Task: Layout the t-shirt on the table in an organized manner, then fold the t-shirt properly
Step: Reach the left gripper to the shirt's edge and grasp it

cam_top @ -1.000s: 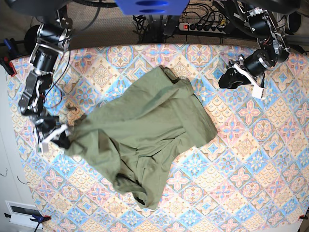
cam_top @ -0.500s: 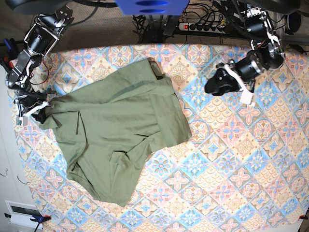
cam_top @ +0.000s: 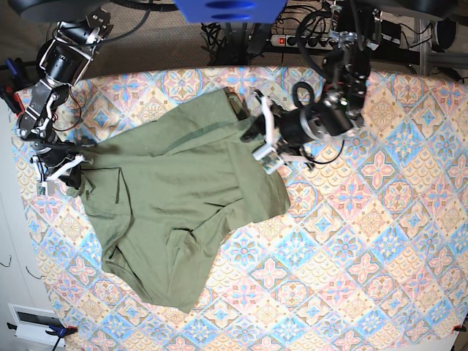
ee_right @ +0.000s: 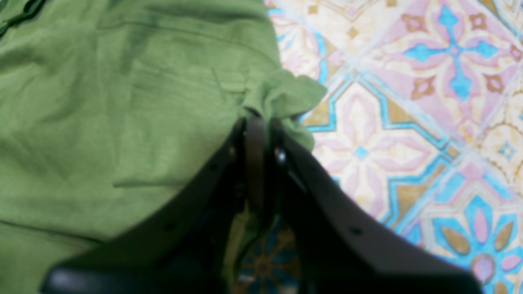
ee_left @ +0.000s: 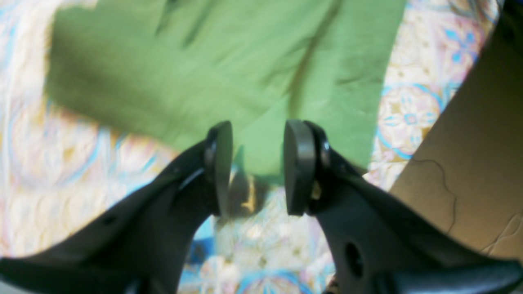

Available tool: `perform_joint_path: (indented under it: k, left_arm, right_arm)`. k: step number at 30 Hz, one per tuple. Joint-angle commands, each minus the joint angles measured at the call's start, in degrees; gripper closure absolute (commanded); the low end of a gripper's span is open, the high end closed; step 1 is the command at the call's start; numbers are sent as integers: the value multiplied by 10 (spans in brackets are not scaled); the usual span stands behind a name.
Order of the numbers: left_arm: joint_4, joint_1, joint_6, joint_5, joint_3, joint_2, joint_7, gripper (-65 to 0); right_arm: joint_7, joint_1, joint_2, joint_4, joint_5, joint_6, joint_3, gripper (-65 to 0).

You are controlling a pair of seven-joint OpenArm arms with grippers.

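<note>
One olive t-shirt (cam_top: 179,212) sprawls rumpled across the table's (cam_top: 380,256) left half, its long axis running from the back edge diagonally toward the front-left corner. Right gripper (ee_right: 257,122) pinches a bunched edge near the left edge; left gripper (cam_top: 262,139) hovers parted, empty, above the shirt's right side. Patterned cloth lies bare rightward.

From the left wrist view we see our left gripper (ee_left: 255,167), its two black pads parted with nothing between them, poised over the near edge of the t-shirt (ee_left: 229,69). The patterned table (ee_left: 73,171) surrounds the t-shirt, and brown floor (ee_left: 474,163) lies right of it.
</note>
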State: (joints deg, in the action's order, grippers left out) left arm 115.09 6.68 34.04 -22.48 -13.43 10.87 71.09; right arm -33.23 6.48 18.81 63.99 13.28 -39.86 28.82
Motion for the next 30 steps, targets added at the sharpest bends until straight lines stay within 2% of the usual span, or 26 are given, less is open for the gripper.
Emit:
perform_joint_path:
  k: [1, 4, 8, 12, 16, 20, 22, 24, 26, 28, 29, 30]
  left_arm:
    - [9, -4, -1, 18, -26, 0, -12, -214]
    - [8, -4, -1, 94, -86, -3, -32, -243]
    - [-3, -4, -1, 179, -129, -4, -53, -348]
    - [-23, -5, -1, 203, -137, -4, -60, -452]
    - [-51, -11, -1, 212, -138, -4, -91, -454]
    - [-71, -13, -1, 237, -138, -5, -111, -405]
    - [-72, -13, -1, 244, -138, -5, -123, -355]
    - [-73, -13, -1, 254, -138, -5, -131, -280]
    - [-75, -13, -1, 269, -138, -5, -131, -177]
    - [-81, -14, -2, 287, -137, -5, -131, -33]
    - [-86, -14, -2, 303, -136, -5, -131, 0]
    - [-90, -17, -2, 316, -135, -5, -131, 0]
  right_arm:
    - [14, 9, 13, 8, 7, -1, 2, -14]
    - [14, 9, 13, 8, 7, -1, 2, -14]
    - [14, 9, 13, 8, 7, -1, 3, -14]
    - [14, 9, 13, 8, 7, -1, 3, -14]
    - [14, 9, 13, 8, 8, -1, 3, -14]
    - [14, 9, 13, 8, 9, -1, 3, -14]
    - [14, 9, 13, 8, 9, -1, 3, -14]
    - [14, 9, 13, 8, 10, -1, 3, -14]
    - [14, 9, 13, 8, 10, -1, 3, -14]
    - [14, 9, 13, 8, 10, -1, 3, -14]
    - [14, 9, 13, 9, 10, -1, 3, -14]
    - [14, 9, 13, 10, 10, -1, 3, -14]
